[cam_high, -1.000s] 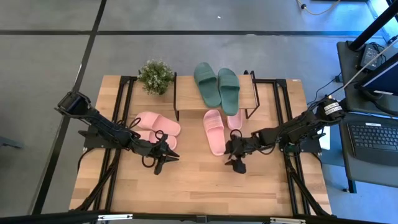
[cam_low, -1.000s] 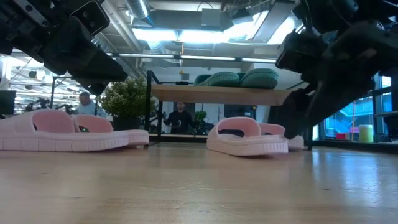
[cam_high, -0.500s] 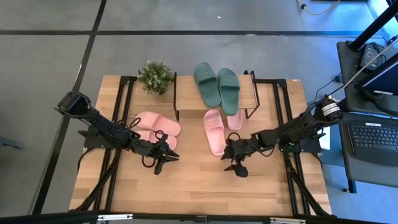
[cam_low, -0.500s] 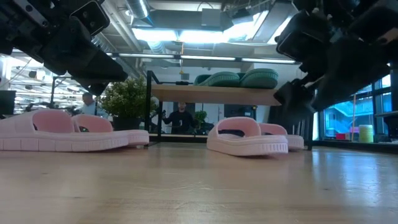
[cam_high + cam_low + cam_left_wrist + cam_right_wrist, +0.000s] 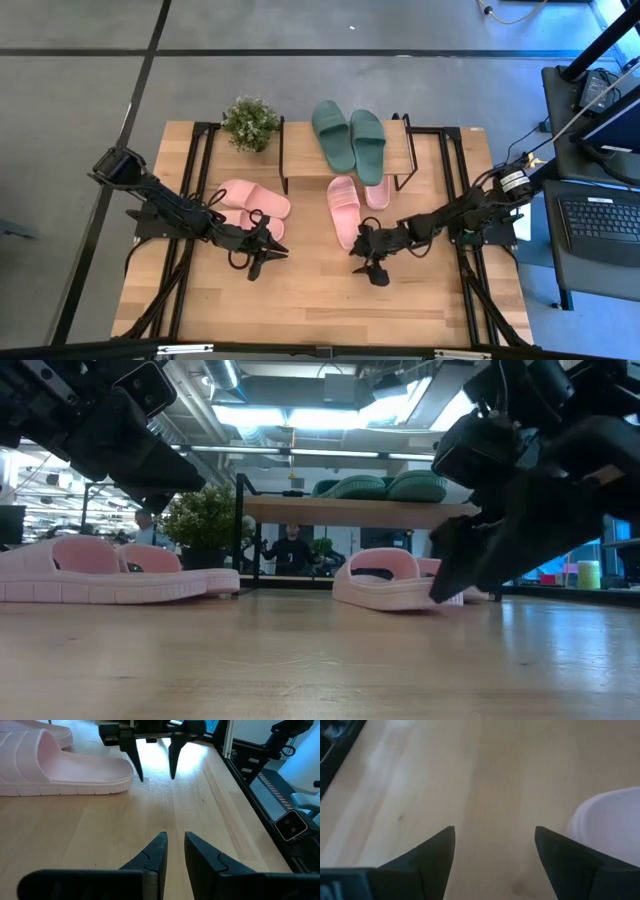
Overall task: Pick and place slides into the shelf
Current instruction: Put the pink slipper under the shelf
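Floor (image 5: 90,100): grey, smooth, crossed by dark seam lines. Bench (image 5: 310,300): light wood planks on a black metal frame. Potted plant (image 5: 250,123): small, green, near the bench's far left corner. Side desk with laptop (image 5: 598,222): beyond the bench's right edge. Ceiling (image 5: 330,390): exposed ducts, bright strip lights. Person (image 5: 291,546): dark clothing, standing far behind in the open workshop room.

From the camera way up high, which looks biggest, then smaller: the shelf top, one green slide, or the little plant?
1. Shelf top, easily the biggest.
2. Green slide.
3. Plant, a bit shorter than the slide but bushier, so those two are close.
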You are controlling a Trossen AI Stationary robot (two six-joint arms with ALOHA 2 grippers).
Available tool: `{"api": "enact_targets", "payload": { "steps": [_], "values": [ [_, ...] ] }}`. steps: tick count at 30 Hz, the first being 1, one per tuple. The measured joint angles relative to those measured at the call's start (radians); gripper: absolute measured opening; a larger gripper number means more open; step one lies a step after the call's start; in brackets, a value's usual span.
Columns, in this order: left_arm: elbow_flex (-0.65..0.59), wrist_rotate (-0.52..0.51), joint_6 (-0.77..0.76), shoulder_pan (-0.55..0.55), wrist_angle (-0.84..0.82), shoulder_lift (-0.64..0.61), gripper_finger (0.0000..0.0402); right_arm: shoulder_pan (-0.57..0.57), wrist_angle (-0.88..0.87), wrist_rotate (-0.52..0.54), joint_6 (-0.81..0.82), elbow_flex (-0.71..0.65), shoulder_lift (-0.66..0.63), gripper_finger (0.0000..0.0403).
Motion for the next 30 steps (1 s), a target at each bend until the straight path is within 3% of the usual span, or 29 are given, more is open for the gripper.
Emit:
{"api": "enact_targets", "payload": {
  "steps": [7,24,30],
  "values": [
    [0.000,0.000,0.000,0.000,0.000,0.000,0.0057,-0.020,-0.003,0.099,-0.002,0.021,0.001,0.0274],
    [0.000,0.000,0.001,0.000,-0.001,0.000,0.0057,-0.137,-0.011,0.112,-0.053,0.032,0.001,0.0274],
    [0.000,0.000,0.001,0.000,-0.001,0.000,0.0057,-0.190,-0.015,0.171,-0.074,0.032,0.001,0.0274]
  ]
}}
